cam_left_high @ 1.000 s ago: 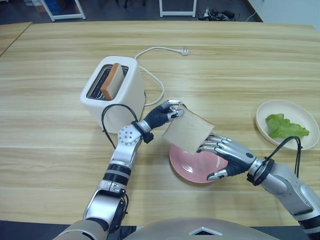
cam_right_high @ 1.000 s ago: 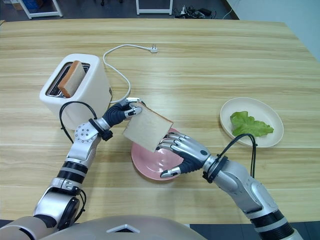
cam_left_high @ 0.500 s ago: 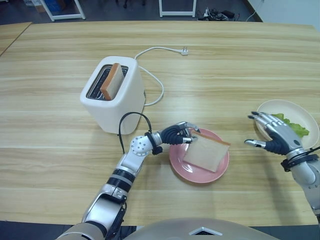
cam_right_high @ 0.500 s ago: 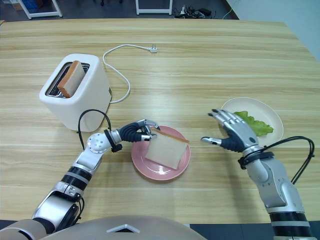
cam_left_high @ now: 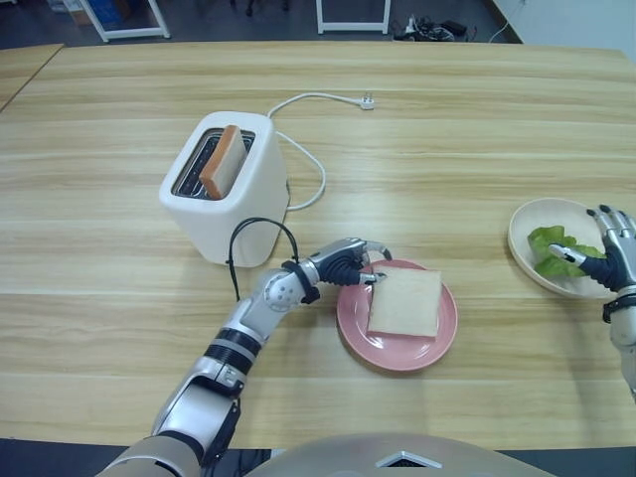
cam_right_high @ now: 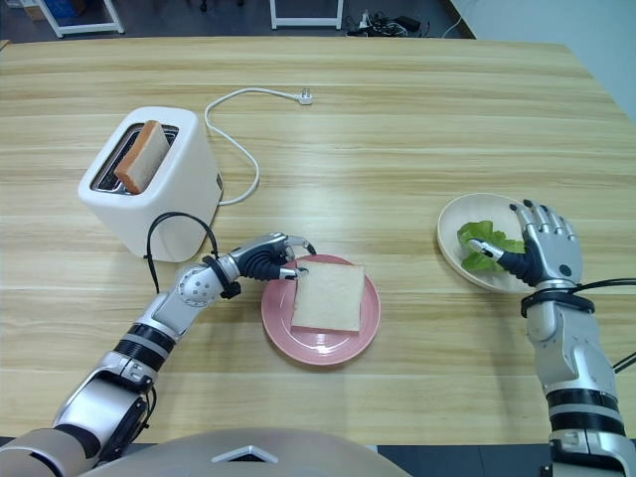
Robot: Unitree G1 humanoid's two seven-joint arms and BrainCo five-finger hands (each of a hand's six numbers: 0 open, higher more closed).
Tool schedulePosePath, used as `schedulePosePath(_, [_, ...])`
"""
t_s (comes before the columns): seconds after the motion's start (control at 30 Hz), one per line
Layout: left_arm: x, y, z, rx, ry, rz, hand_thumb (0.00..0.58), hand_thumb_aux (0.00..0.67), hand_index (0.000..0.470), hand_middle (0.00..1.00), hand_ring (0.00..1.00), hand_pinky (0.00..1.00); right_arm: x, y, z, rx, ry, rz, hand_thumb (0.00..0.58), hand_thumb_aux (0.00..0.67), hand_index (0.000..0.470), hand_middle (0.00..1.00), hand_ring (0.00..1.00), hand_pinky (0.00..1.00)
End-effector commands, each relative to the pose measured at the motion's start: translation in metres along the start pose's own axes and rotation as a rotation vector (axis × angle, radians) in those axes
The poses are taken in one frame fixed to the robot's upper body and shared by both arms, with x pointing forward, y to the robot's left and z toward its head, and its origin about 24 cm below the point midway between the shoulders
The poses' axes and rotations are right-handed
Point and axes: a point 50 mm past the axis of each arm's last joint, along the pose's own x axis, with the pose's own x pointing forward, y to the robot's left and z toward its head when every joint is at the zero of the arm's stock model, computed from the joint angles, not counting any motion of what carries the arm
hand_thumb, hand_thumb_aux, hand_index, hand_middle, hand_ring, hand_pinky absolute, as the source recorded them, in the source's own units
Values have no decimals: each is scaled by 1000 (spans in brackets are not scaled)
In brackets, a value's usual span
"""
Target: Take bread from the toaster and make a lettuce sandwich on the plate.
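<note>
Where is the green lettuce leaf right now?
The green lettuce leaf lies on the cream round plate at the right eye view's right side, the right hand close beside it.

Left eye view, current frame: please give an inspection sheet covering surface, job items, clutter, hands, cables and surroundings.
Surface: wooden table.
Job's things: toaster with one bread slice standing in a slot; second slice flat on the pink plate; lettuce in the cream dish.
Clutter: nothing seen.
Robot hands: left robot hand at the pink plate's left rim; right robot hand open beside the lettuce.
Cables: toaster cord loose on the table, plug free.
Surroundings: frame legs beyond the table.
</note>
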Motion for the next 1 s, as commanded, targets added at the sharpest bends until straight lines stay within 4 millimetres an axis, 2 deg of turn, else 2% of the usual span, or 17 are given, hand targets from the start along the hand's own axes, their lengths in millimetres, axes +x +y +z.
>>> schedulePosePath(0.03, [-3, 4, 3, 108, -1, 2, 0, 0, 0, 784, 784, 784, 6, 7, -2, -57, 26, 12, 0, 0, 0, 0, 0, 0])
schedulePosePath(0.07, [-4, 5, 4, 129, -6, -3, 0, 0, 0, 757, 757, 757, 7, 9, -3, -70, 35, 15, 0, 0, 0, 0, 0, 0])
schedulePosePath(0.1, [-5, 6, 6, 144, -17, -10, 0, 0, 0, 616, 616, 616, 8, 11, -5, -94, 47, 23, 0, 0, 0, 0, 0, 0])
schedulePosePath(0.13, [-6, 7, 8, 156, -27, -14, 0, 0, 0, 553, 553, 553, 9, 12, -6, -110, 55, 29, 0, 0, 0, 0, 0, 0])
schedulePosePath(0.2, [-8, 9, 10, 177, -38, -14, 0, 0, 0, 122, 122, 122, 11, 15, -6, -136, 58, 45, 0, 0, 0, 0, 0, 0])
schedulePosePath(0.23, [-9, 12, 11, 186, -41, -9, 0, 0, 0, 0, 0, 0, 12, 17, -4, -147, 49, 58, 0, 0, 0, 0, 0, 0])
schedulePosePath(0.47, [-14, 39, 21, 149, -91, 109, 0, 0, 0, 0, 0, 0, 17, 36, 11, -216, -35, 161, 0, 0, 0, 0, 0, 0])
schedulePosePath(0.5, [-15, 42, 23, 134, -102, 120, 0, 0, 0, 0, 0, 0, 16, 38, 11, -227, -45, 175, 18, 11, 7, 0, 0, 0])
schedulePosePath(0.53, [-17, 45, 24, 121, -110, 127, 0, 0, 0, 0, 0, 0, 16, 39, 11, -236, -53, 188, 144, 89, 63, 0, 0, 0])
schedulePosePath(0.6, [-21, 48, 25, 98, -123, 137, 0, 0, 0, 0, 0, 0, 15, 41, 11, -242, -66, 205, 234, 152, 107, 0, 0, 0])
schedulePosePath(0.63, [-23, 49, 26, 90, -126, 144, 0, 0, 0, 0, 0, 0, 15, 42, 11, -243, -70, 211, 374, 271, 190, 0, 0, 0])
schedulePosePath(0.67, [-24, 51, 26, 82, -127, 153, 0, 0, 0, 0, 0, 0, 16, 42, 11, -243, -72, 214, 443, 344, 241, 0, 0, 0])
schedulePosePath(0.7, [-25, 53, 26, 72, -130, 165, 0, 0, 0, 0, 0, 0, 16, 43, 12, -243, -72, 217, 484, 397, 278, 0, 0, 0])
schedulePosePath(0.73, [-25, 54, 26, 62, -132, 173, 0, 0, 0, 0, 0, 0, 16, 43, 11, -241, -71, 220, 498, 418, 293, 0, 0, 0])
schedulePosePath(0.77, [-25, 56, 27, 56, -134, 180, 0, 0, 0, 0, 0, 0, 16, 44, 11, -239, -71, 221, 550, 518, 363, 0, 0, 0])
schedulePosePath(0.83, [-25, 58, 27, 48, -136, 192, 0, 0, 0, 0, 0, 0, 16, 42, 12, -226, -72, 209, 580, 670, 470, 0, 0, 0])
schedulePosePath(1.0, [-28, 61, 28, 47, -143, 209, 0, 0, 0, 0, 0, 0, 20, 32, 21, -179, -99, 123, 580, 670, 470, 0, 0, 0])
